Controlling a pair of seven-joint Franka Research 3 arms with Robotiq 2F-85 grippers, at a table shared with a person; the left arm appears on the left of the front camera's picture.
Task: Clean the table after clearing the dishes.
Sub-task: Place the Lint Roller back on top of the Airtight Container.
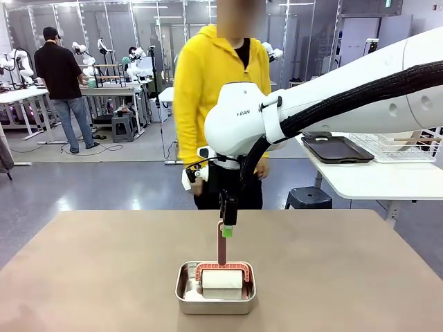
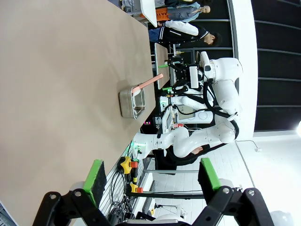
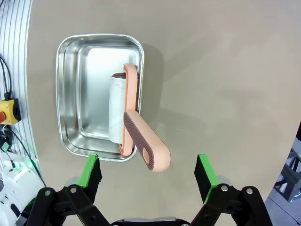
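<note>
On the tan table stands a small steel pan near the front middle. A lint roller lies in the pan, its white roll down and its pink handle sticking up. My right gripper hangs straight above the pan. In the right wrist view my right gripper is open, and the handle's end sits between the green pads without touching them. My left gripper is open and holds nothing; it looks along the table toward the pan. The dishes are out of view.
A person in a yellow hoodie stands at the far edge. To the right is a white side table with a dark tray and a wire rack. A dark stool sits beside it.
</note>
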